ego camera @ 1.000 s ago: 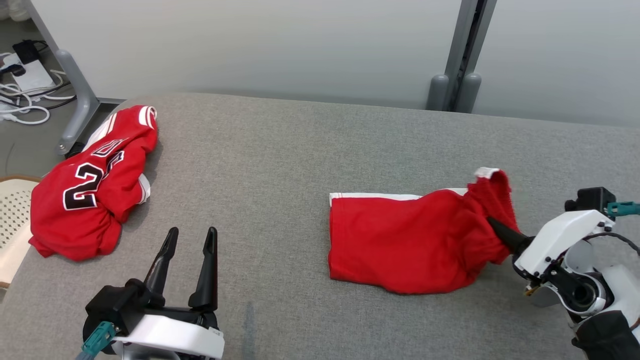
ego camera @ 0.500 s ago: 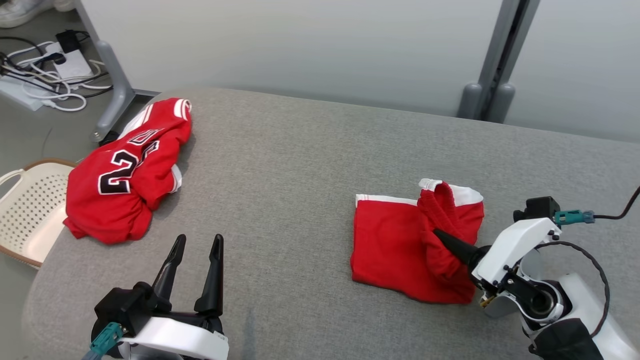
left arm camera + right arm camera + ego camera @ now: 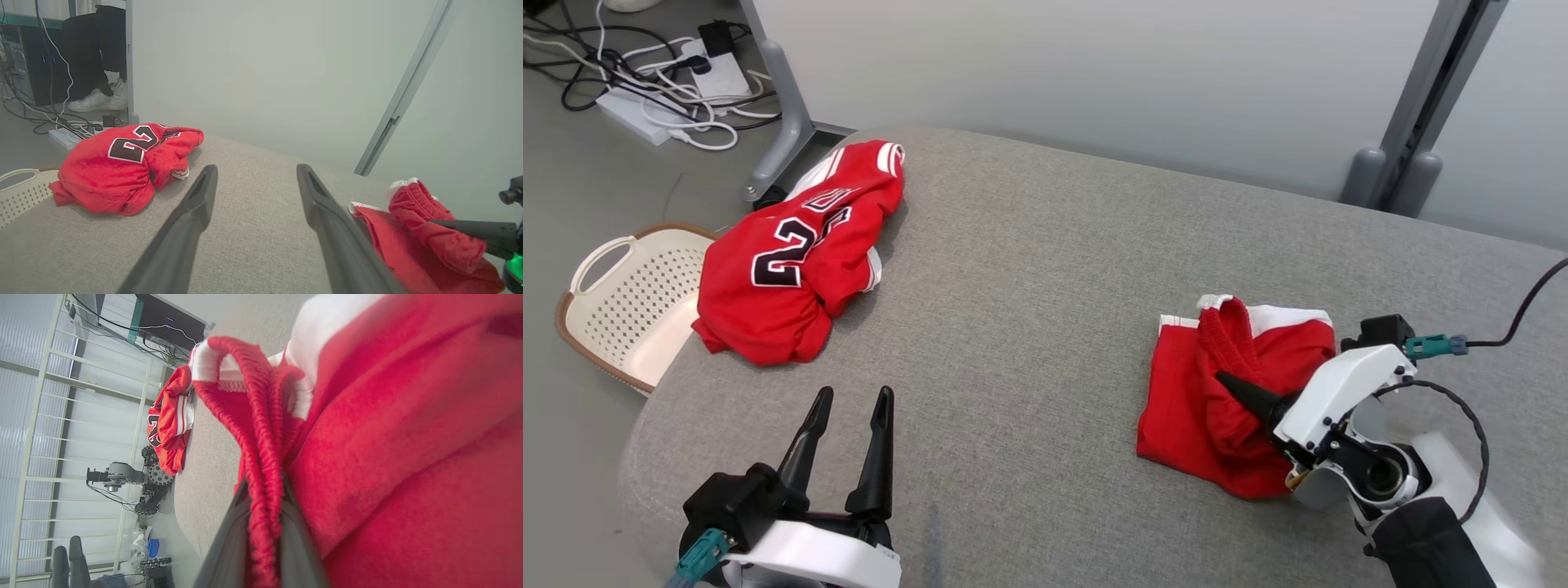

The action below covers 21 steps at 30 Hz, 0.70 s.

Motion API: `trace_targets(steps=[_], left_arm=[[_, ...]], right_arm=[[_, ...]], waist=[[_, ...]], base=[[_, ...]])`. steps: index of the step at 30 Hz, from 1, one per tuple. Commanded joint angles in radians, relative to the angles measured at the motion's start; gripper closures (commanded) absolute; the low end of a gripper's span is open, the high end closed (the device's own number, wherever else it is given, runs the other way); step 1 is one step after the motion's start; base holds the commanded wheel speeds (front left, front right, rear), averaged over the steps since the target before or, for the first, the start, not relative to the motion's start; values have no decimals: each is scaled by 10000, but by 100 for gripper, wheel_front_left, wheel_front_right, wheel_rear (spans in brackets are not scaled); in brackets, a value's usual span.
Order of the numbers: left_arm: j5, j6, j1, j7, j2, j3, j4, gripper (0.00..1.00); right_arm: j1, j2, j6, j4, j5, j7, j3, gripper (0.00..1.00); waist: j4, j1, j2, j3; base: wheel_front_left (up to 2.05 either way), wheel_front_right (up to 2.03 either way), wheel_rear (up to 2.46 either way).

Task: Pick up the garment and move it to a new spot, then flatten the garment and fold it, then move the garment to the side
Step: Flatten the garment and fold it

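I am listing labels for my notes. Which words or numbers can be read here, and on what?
"2": black numeral on the crumpled red jersey; the digit beside it is half hidden in a fold.
Lettering above the numeral: creased, not readable.
Red shorts: no text seen.

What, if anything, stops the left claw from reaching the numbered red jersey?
Probably nothing, so likely yes: the left claw is open and empty, with bare grey surface between it and the jersey.

A crumpled red jersey (image 3: 796,257) with black numerals lies at ten o'clock on the grey table (image 3: 1029,269). A cream perforated basket (image 3: 629,302) sits just off the table's edge at nine, a power strip (image 3: 629,114) among cables at eleven, grey posts (image 3: 1392,175) at one
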Motion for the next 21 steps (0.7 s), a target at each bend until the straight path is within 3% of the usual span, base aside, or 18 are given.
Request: trace_targets(steps=[1,5,7,8,9,16,21], left_arm=[[16,-20,-110,-37,60,25,26,0],[31,-45,-113,-48,79,37,52,0],[45,-31,-132,-51,94,41,51,0],[45,-26,-146,-52,97,31,49,0],[47,-25,-154,-54,100,21,49,0],[63,18,-165,-58,145,12,56,0],[31,57,-157,-61,174,14,23,0]], right_arm=[[-71,-27,6,13,-21,-56,-33,100],[-214,52,6,260,-21,-156,10,100],[-284,93,6,295,10,-177,48,84],[-298,113,6,296,78,-186,59,62],[-299,128,6,276,136,-205,64,0],[-225,198,6,-434,576,-174,312,0],[29,-175,6,-1506,697,-464,271,0]], waist=[[32,0,0,0],[83,0,0,1],[68,0,0,7],[51,0,0,12],[29,0,0,17],[-223,0,0,-2],[-385,0,0,-28]], base=[[0,0,0],[0,0,0],[0,0,0],[0,0,0],[0,0,0],[0,0,0],[0,0,0]])
